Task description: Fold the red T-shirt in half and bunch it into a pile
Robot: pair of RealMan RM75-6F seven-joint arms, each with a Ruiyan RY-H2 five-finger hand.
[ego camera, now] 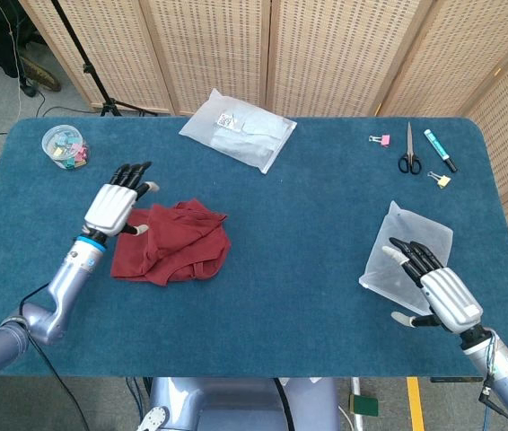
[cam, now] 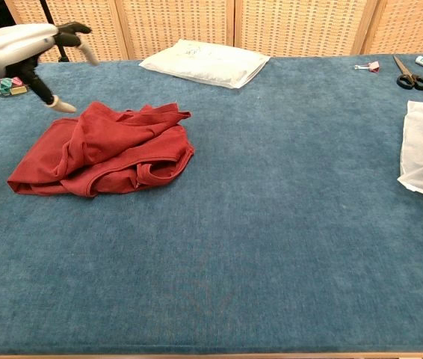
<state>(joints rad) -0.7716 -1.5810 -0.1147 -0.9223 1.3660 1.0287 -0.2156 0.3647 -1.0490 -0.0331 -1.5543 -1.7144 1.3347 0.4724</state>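
The red T-shirt (ego camera: 174, 241) lies bunched in a loose pile on the blue table (ego camera: 299, 233), in the left half, about midway btw. the far and near edges. Folds and a hem are visible on its near side in the chest view (cam: 107, 153).

The left hand (ego camera: 115, 202) is just beside the pile, toward the left edge of the table. It holds nothing; its fingers (ego camera: 133, 171) are spread and point to the far edge. In the chest view the same hand (cam: 25, 48) is raised above the table surface, apart from the cloth.

The right hand (ego camera: 435, 285) is near the right near corner, fingers apart, holding nothing. It is over the near part of a clear plastic bag (ego camera: 398, 247) that lies flat there; if it touches the bag, I cannot tell.

At the far edge, approx. center, lies a white packet (ego camera: 238, 128). Near the far left corner stands a small clear container (ego camera: 64, 146) w/ colored clips inside. Near the far right corner are a pink binder clip (ego camera: 380, 139), scissors (ego camera: 408, 154), a green marker (ego camera: 440, 150) and a yellow binder clip (ego camera: 440, 180).
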